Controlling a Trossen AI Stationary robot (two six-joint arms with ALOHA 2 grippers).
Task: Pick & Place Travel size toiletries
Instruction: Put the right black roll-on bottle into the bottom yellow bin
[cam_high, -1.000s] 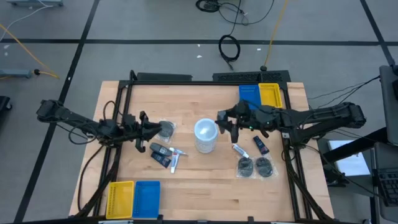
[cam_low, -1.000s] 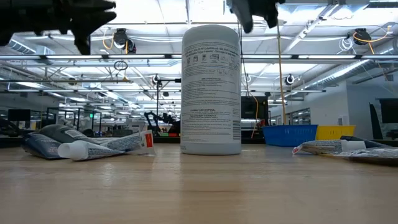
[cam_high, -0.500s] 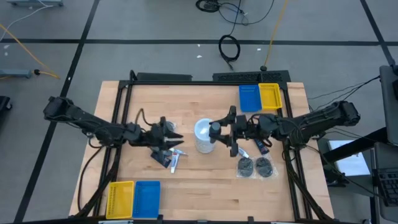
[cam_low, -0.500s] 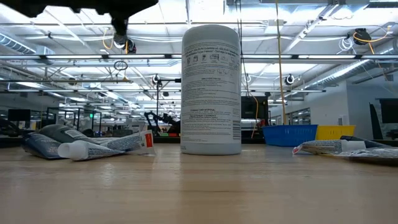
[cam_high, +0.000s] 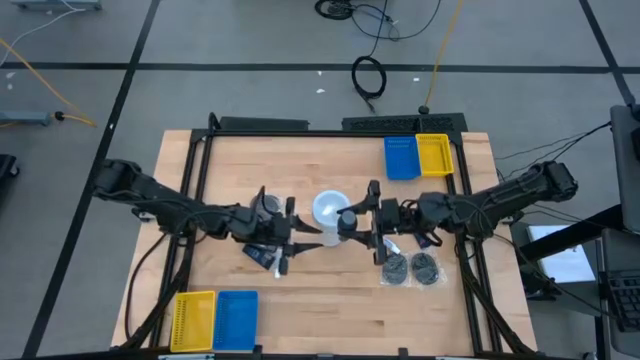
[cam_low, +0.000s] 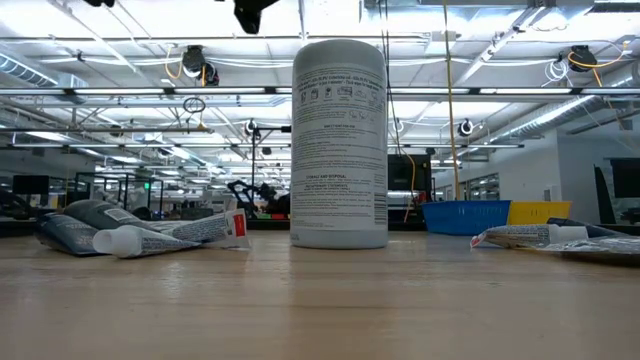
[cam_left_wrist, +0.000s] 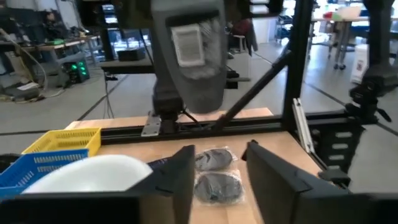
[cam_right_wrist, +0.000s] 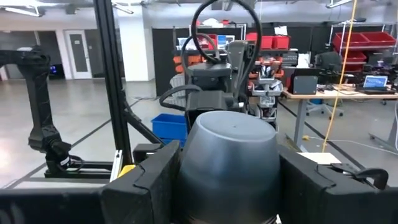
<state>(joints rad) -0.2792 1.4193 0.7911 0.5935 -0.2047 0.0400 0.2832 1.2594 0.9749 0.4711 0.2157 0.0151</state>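
The white cylinder (cam_high: 328, 212) stands at the centre of the high view, on the wooden table (cam_high: 320, 300). Both arms meet at it.

Right gripper (cam_high: 352, 223): positioned just right of centre, holding a dark grey tapered piece above the table. In the right wrist view its fingers (cam_right_wrist: 146, 180) are spread and sit one on each side of the dark grey piece, which fills the gap between them.

Left gripper (cam_high: 300, 232): positioned just left of centre, beside the cylinder. In the left wrist view its fingers (cam_left_wrist: 180, 177) are parted with nothing between them.

Task items:
- Two dark discs (cam_high: 410, 268) lie lower right of centre, just below the right gripper. In the left wrist view the discs (cam_left_wrist: 214, 177) appear beyond the gap of the left fingers, well apart from them.
- Tubes (cam_high: 268, 255) lie lower left of centre, below the left arm. In the low view the tubes (cam_low: 140, 232) rest flat at the left, apart from the cylinder (cam_low: 339, 142).

Blue and yellow trays (cam_high: 418, 156) occupy the upper right; a second tray pair (cam_high: 215, 320) occupies the lower left.
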